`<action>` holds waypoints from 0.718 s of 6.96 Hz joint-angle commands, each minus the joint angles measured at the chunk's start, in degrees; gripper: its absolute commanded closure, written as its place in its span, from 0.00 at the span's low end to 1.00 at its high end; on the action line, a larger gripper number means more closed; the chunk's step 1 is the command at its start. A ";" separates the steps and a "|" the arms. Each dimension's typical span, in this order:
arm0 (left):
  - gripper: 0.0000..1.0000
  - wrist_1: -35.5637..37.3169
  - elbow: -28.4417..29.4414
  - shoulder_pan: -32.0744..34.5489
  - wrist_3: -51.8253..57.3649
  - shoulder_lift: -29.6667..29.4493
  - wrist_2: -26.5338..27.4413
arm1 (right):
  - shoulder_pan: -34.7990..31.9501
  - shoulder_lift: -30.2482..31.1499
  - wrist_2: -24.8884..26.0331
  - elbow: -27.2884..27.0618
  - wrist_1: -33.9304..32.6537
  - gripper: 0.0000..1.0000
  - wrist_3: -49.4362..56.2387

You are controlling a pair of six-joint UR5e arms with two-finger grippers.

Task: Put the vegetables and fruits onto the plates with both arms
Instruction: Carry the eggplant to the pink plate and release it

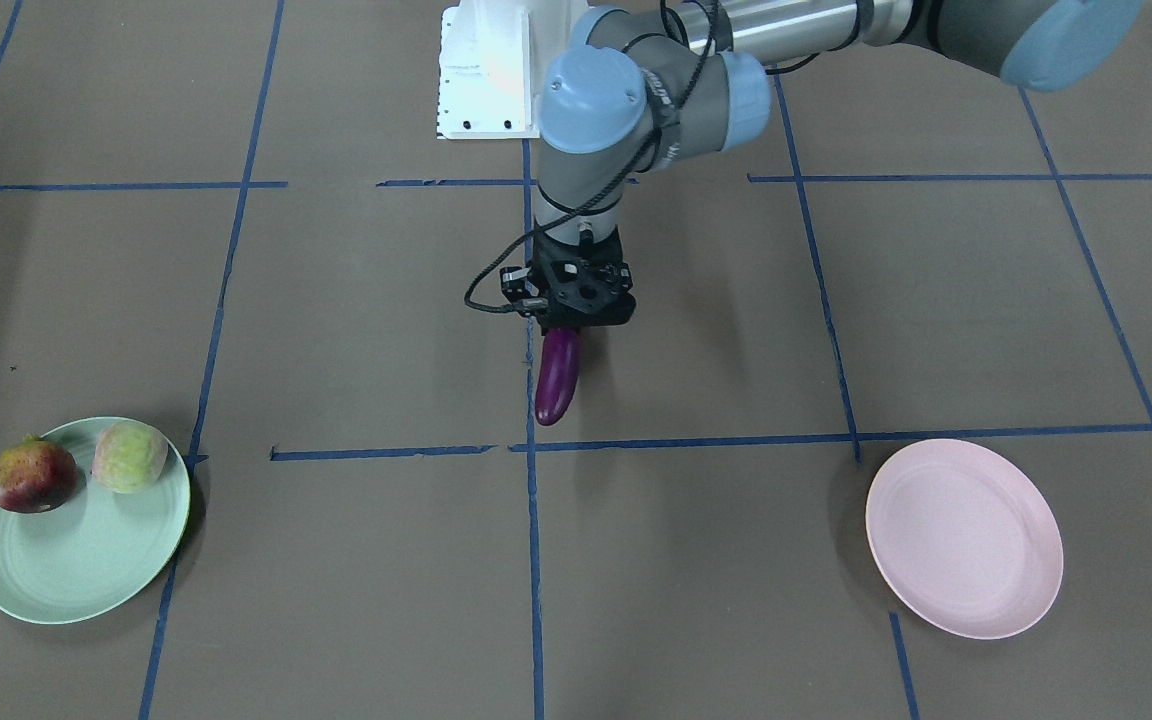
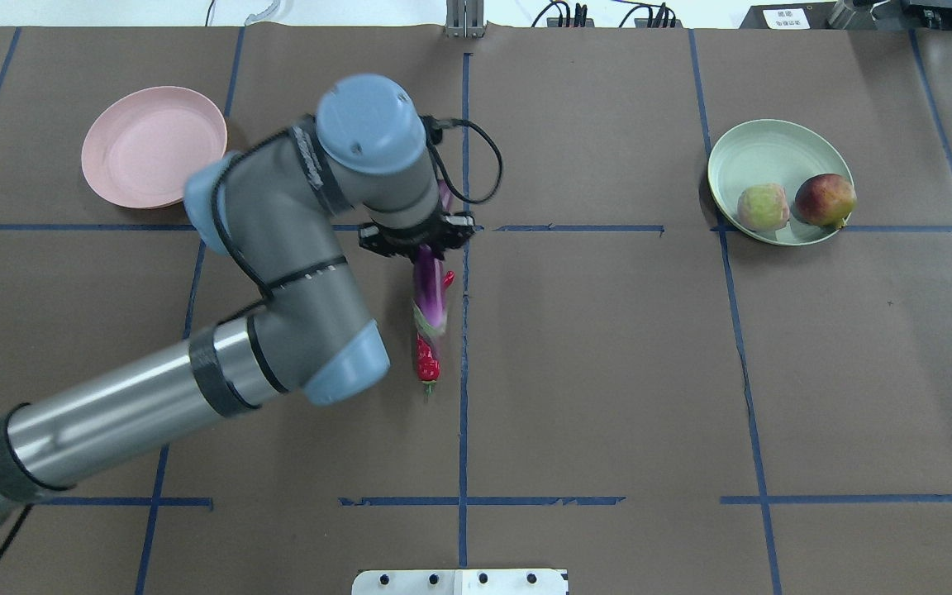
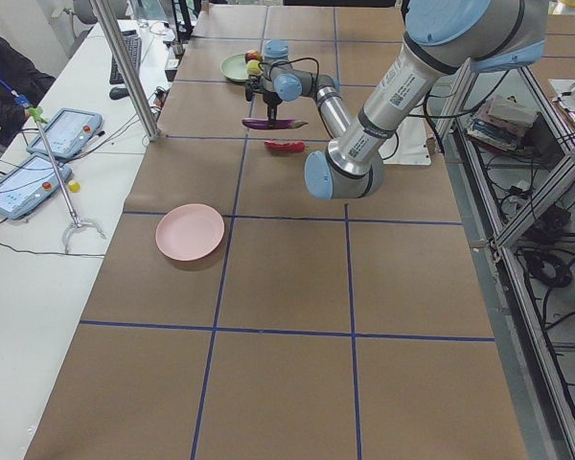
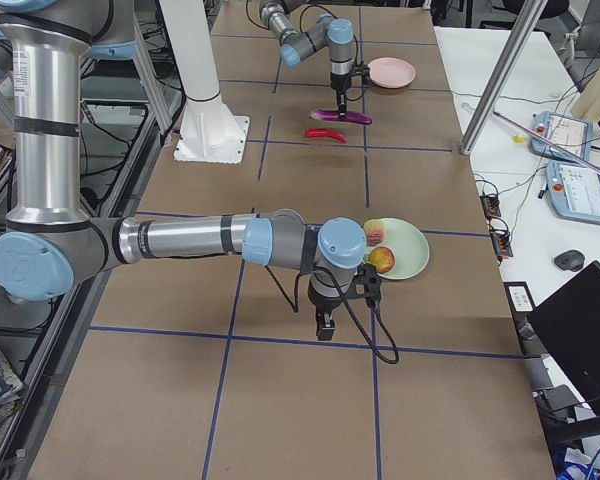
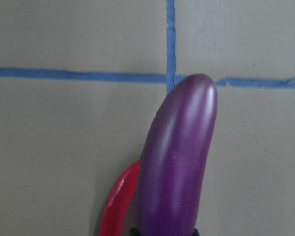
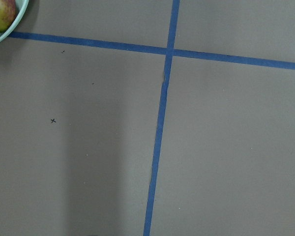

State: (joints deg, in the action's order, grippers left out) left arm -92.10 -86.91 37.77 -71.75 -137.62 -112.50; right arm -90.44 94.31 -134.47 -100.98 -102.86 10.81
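Observation:
My left gripper [image 1: 566, 322] is shut on the purple eggplant [image 1: 557, 377] around its middle and holds it level a little above the table's middle, as the overhead view [image 2: 429, 285] also shows. The red chili pepper [image 2: 426, 365] lies on the table just under and beside the eggplant [image 5: 177, 162], and shows in the left wrist view [image 5: 118, 201]. The pink plate [image 1: 966, 540] is bare. The mint green plate [image 1: 76, 570] holds the pomegranate-like fruit [image 1: 31, 477] and the peach-like fruit [image 1: 129, 456]. My right gripper [image 4: 325, 325] hangs just before the green plate [image 4: 410, 258]; it is open.
The white base block [image 1: 486, 70] stands at the robot's side of the table. Blue tape lines cross the brown table cover. A side table with tablets [image 3: 38, 158] and a metal pole [image 3: 125, 67] runs along the far edge.

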 commanded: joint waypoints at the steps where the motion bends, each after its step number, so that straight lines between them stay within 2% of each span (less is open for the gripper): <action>1: 1.00 -0.36 2.95 11.92 11.88 6.29 -4.66 | 0.00 0.00 0.00 0.08 -0.06 0.00 0.00; 3: 1.00 -0.97 13.82 20.73 28.44 7.19 -6.75 | 0.00 0.17 -0.18 0.08 -0.06 0.00 0.00; 5: 0.93 -10.67 24.55 22.35 30.70 7.19 -6.68 | 0.00 0.17 -0.18 0.08 0.02 0.00 0.00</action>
State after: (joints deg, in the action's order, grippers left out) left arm -97.03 -69.11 58.86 -43.07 -130.52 -119.01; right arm -90.44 94.46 -134.63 -100.90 -102.86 10.81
